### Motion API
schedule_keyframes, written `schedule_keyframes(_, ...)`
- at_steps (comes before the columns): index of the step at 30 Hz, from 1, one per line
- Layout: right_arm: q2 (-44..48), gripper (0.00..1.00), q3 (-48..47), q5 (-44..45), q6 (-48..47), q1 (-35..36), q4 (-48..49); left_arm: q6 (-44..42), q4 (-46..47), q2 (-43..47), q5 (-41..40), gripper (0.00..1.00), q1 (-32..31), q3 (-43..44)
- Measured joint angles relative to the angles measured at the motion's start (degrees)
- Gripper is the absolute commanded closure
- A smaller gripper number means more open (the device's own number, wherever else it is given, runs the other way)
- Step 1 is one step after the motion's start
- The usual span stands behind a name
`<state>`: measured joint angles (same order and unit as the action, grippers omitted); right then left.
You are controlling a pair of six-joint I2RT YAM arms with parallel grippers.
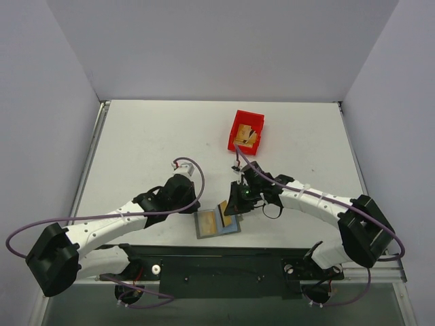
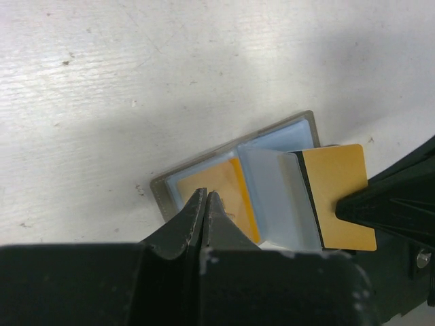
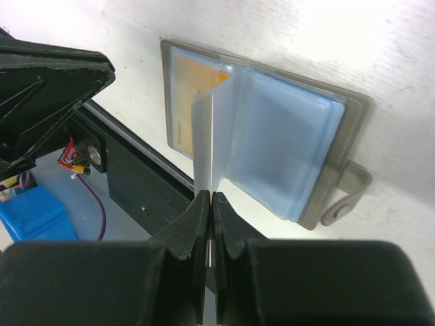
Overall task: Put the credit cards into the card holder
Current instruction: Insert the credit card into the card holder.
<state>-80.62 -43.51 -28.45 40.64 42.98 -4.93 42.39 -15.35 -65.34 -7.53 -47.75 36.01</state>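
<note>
The grey card holder lies open near the table's front edge, its bluish sleeves showing. One gold-tan credit card sits in a sleeve on its left page. My right gripper is shut on another credit card, held on edge over the holder's middle, black stripe toward the sleeves. My left gripper is shut with nothing in it, its tips over the left page; I cannot tell whether they touch it. More gold-tan card shows inside the red bin.
The red plastic bin stands at the back, right of centre. The holder's closing tab sticks out on the right side. The black base rail runs just in front of the holder. Purple cables loop around both arms.
</note>
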Motion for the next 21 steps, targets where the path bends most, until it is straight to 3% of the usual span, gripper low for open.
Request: schedule_keyframes(21,-14.5,1.00,-5.8,-2.1,-1.2,4.0,1.6,0.4,-6.7,4.2,-5.8,1.00,1.4,0.0)
